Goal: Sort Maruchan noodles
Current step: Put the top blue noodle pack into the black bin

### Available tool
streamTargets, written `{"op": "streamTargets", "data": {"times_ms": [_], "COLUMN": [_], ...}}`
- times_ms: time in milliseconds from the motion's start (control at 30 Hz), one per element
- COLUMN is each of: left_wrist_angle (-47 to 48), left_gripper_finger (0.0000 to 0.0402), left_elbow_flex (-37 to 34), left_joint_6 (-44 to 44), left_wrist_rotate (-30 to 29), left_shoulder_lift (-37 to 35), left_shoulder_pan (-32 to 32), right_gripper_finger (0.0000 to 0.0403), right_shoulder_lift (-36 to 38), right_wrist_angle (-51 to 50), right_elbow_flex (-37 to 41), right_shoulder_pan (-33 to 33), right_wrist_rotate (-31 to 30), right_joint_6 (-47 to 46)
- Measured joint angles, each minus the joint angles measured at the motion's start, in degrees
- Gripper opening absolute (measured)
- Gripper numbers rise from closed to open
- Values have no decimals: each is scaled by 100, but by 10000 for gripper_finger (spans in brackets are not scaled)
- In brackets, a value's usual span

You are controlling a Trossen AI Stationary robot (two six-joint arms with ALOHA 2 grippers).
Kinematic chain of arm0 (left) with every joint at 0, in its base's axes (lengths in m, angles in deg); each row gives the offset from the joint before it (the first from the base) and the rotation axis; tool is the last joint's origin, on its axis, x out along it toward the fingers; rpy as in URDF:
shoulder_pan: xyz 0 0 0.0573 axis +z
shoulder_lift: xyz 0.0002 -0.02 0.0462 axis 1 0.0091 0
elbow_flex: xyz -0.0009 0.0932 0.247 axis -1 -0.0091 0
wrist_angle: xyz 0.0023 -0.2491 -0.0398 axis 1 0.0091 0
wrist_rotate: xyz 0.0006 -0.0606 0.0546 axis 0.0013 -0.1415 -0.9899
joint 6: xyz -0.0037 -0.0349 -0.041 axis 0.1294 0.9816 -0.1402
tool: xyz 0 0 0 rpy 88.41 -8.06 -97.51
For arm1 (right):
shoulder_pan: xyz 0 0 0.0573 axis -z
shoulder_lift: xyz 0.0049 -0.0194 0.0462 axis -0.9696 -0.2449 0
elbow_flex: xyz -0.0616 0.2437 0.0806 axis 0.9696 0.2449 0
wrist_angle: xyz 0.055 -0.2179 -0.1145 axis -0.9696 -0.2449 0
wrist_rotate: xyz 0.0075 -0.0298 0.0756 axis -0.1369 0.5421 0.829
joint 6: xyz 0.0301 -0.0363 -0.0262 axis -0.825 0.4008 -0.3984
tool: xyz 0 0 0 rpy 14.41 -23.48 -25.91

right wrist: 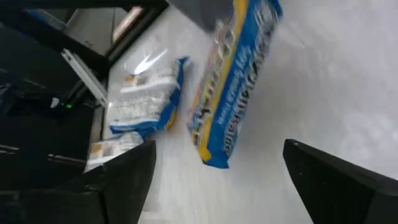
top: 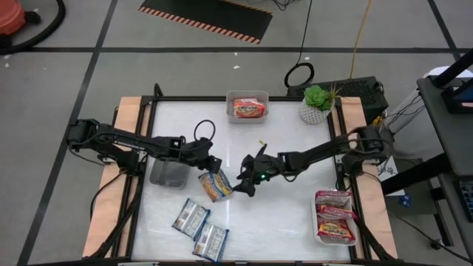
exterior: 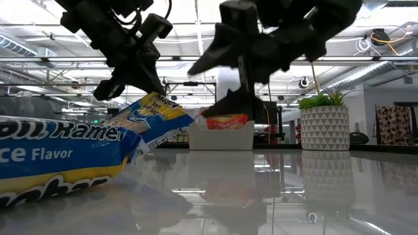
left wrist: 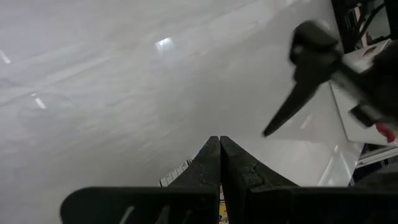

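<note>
Blue packets (top: 215, 185): three
Orange-red packets (top: 249, 108): one in the far-edge white tray (top: 247, 97)
Maroon packets (top: 335, 214): about three, right-edge tray
Grey bins (top: 169, 174): one
Potted plants (top: 318, 103): one

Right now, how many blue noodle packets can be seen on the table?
3. One blue packet hangs near the middle, held by the left tool. Two more lie flat at the front edge: one and its neighbour. Others may be hidden.
</note>
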Motion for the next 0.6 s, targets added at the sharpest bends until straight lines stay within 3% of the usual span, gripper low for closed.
{"op": "streamTargets", "data": {"times_ms": [233,433,600], "left_wrist_angle": [-21,-44,-22], "left_gripper_finger": [0,0,0], "left_elbow_flex": [0,0,0], "left_joint_6": [46,126,133], "left_wrist_rotate": [-23,-34,-38], "left_shoulder_lift": [2,2,2], "left_shoulder_pan": [1,-3,-68], "right_gripper_finger": [345,345,341], "right_shoulder_lift": [-504,-945,-1320], "right_wrist_angle": [145,-129,-674], "right_elbow_flex": [-273,-1053,-1625], "right_shoulder_pan": [-16,-16,2], "right_wrist_rotate": [147,132,-98], "right_joint_6": [-219,293,146]}}
